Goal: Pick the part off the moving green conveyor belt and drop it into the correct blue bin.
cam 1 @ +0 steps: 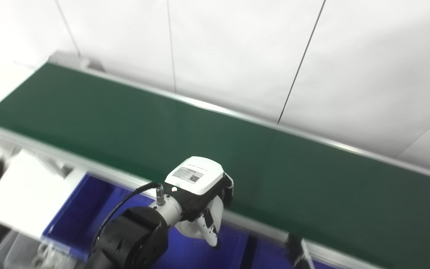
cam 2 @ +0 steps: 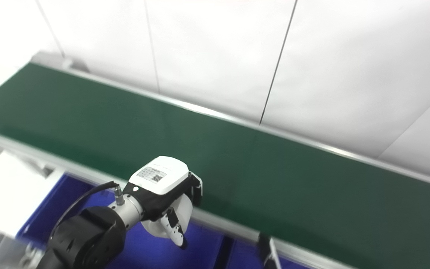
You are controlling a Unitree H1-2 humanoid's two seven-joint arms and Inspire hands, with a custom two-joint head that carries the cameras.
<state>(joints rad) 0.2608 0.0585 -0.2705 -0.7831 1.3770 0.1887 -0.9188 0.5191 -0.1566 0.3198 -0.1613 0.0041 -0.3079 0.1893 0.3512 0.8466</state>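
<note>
The green conveyor belt (cam 1: 215,149) runs from upper left to lower right and no part lies on the stretch I can see. My left hand (cam 1: 200,198) hangs just in front of the belt's near rail, over a blue bin (cam 1: 84,213). Its fingers curl down around a smooth white rounded part (cam 1: 190,228), with the thumb across the front. The hand also shows in the right eye view (cam 2: 162,198). My right hand is only partly in view.
A second blue bin (cam 1: 267,256) lies to the right past a dark divider. The black fingertips of my right hand show at the belt's near metal rail (cam 1: 50,153). A white surface (cam 1: 21,194) lies at the left. White wall panels stand behind the belt.
</note>
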